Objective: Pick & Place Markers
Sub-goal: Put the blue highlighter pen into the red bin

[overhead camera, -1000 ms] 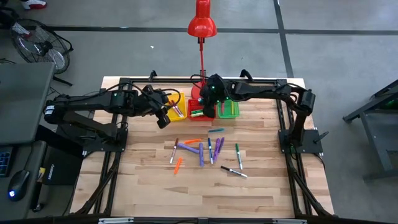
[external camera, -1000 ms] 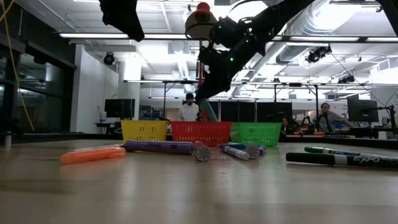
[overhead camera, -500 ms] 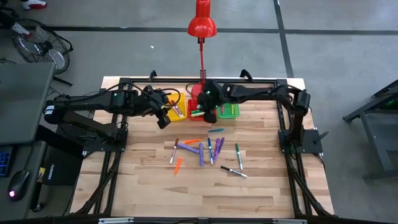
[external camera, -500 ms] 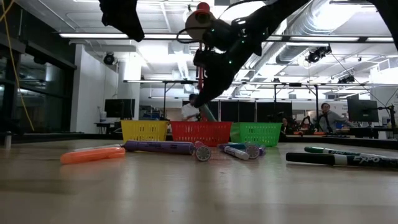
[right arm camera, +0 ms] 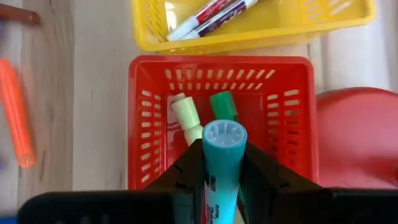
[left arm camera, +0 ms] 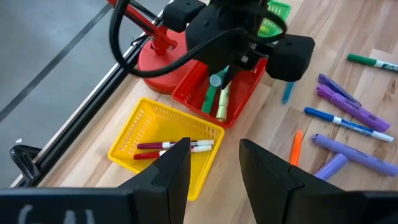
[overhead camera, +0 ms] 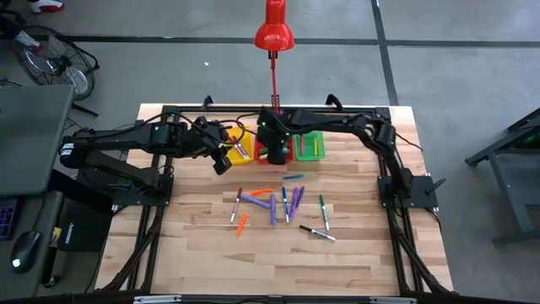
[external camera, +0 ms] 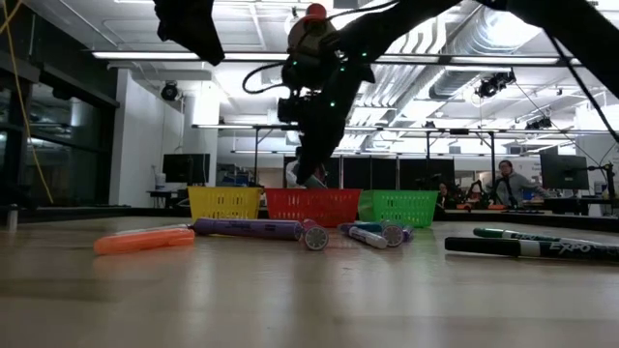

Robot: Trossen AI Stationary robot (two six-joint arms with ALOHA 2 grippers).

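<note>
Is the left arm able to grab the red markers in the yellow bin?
Probably yes. The left gripper hangs open right over the yellow bin, and the red markers lie uncovered inside.

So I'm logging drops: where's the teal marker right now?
The teal marker is clamped in the right hand, directly above the red bin, between the yellow bin and green bin.

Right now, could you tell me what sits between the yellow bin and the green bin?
The red bin sits between the yellow bin and the green bin, seen in the high view; the right end effector hangs above it gripping a teal marker.
</note>
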